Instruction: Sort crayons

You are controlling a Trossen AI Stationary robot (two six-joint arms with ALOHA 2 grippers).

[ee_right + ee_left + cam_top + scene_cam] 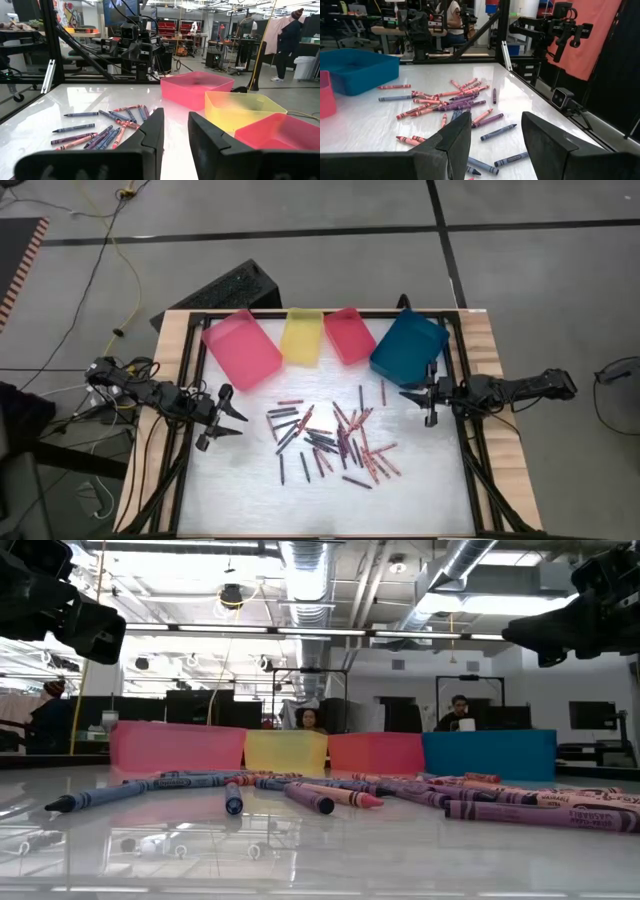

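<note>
— Where are the crayons (330,438)?

— Scattered loose over the middle of the white table (250,500), a heap of red, pink, purple, dark blue and black sticks lying flat, many crossing or touching each other. A few lie apart from the heap: one dark one toward the front edge, one or two near the blue tray. In the low view they run in a flat band across the tabletop, with a dark blue one and a purple one closest to the camera.

— Are any in the trays?

— I can't see any inside. The four trays stand in a row along the far side: pink tray (241,347), yellow tray (301,336), red tray (349,335), blue tray (408,346), each just beside its neighbour.

— And the grippers?

— The left gripper (228,412) hangs above the table's left part, clear of the heap, its two fingers spread with nothing between them; its wrist view shows the crayons through the gap. The right gripper (428,401) hovers at the right side, just in front of the blue tray, fingers parted by a narrower gap and likewise holding nothing. Neither touches a crayon.

— Anything beyond the table?

— A person (311,721) sits behind the yellow tray and another person (459,712) behind the blue one, in the workshop room.
</note>
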